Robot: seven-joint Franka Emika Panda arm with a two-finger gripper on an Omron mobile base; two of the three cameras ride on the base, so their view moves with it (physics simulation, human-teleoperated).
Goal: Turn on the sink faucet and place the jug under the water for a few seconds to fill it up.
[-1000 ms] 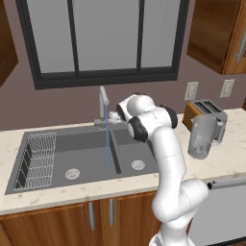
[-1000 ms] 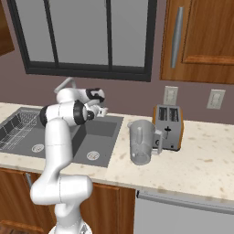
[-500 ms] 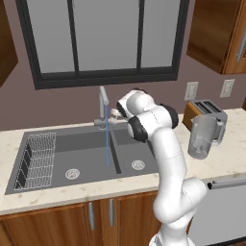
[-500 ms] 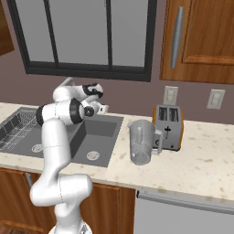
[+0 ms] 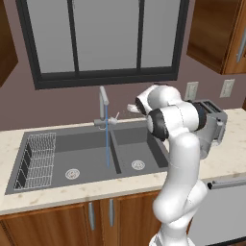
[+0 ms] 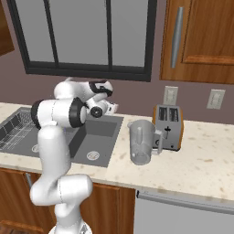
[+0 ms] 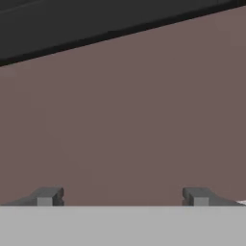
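Right base view: the jug is seen upright on the counter just beside the toaster, well off to the right of the empty gripper, whose jaws are spread wide near the sink faucet, where water is running.

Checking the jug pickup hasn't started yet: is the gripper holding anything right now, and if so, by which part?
Nothing is held. The gripper is open, its fingertips wide apart with only bare wall between them. The jug stands untouched on the counter beside the toaster.
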